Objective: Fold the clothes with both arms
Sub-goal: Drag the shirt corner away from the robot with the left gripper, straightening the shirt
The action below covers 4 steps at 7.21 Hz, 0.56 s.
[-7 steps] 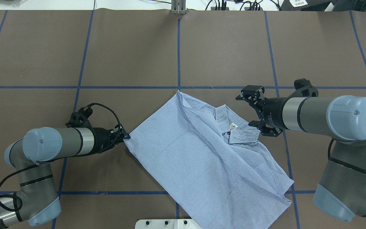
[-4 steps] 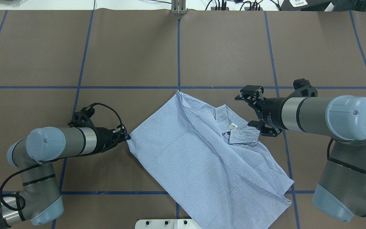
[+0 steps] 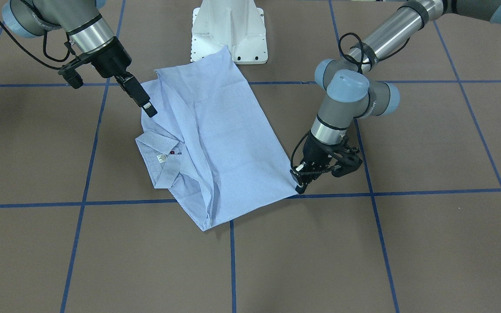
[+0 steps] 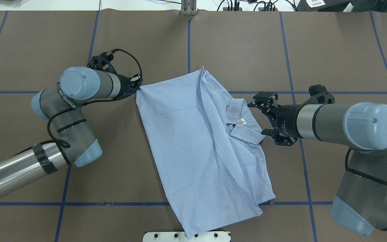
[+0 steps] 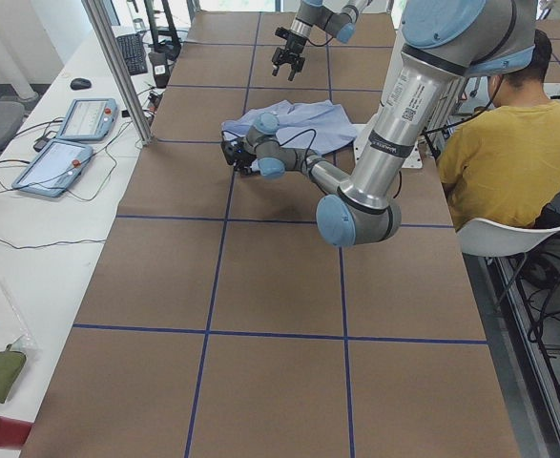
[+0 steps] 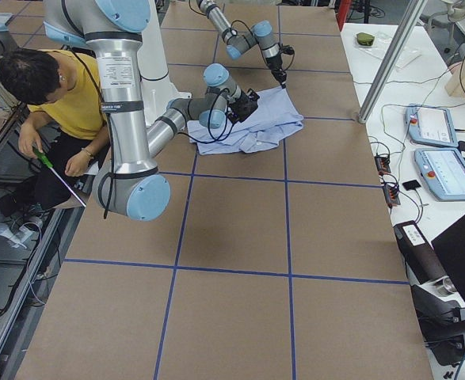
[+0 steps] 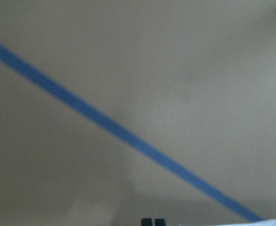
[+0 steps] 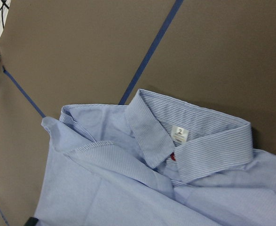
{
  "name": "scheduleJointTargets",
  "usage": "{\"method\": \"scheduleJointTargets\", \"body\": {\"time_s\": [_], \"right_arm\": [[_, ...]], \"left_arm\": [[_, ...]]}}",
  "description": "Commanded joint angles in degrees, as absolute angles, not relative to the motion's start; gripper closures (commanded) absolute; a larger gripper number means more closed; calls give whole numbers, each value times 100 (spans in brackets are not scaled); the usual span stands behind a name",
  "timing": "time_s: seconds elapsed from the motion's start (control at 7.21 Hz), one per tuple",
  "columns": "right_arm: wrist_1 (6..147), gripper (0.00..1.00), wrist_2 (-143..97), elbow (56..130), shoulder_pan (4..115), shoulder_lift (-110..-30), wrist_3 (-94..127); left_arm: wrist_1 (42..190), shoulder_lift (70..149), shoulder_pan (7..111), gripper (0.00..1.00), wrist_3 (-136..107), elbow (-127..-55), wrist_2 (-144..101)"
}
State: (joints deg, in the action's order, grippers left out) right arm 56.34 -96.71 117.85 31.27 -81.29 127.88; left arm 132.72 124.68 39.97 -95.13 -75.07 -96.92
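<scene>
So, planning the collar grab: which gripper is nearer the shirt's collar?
Right. The right gripper hovers open just beside the collar; the left gripper pinches a far corner of the shirt.

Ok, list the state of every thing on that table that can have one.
shirt, lying on the table, partly folded, one corner held.
collar, turned down, neck label showing.
left claw, shut on the shirt's corner.
right claw, open by the collar, holding nothing.
</scene>
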Motion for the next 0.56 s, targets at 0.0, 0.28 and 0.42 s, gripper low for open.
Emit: {"method": "scheduleJointTargets", "body": {"time_s": [0.0,0.28,0.42], "right_arm": [[5634,0,-9659,11786,3042,-8121,12788],[5686,0,-9468,11246,2988,-7406,12753],[5687,0,-9066,10945,2919,-7052,12727]], "left_arm": [[13865,13547,4473,100,-8984,-5827,-9800],[13957,13904,4553,100,-8991,-5511,-9800],[13948,13913,4553,53,-8930,-5502,-9809]]}}
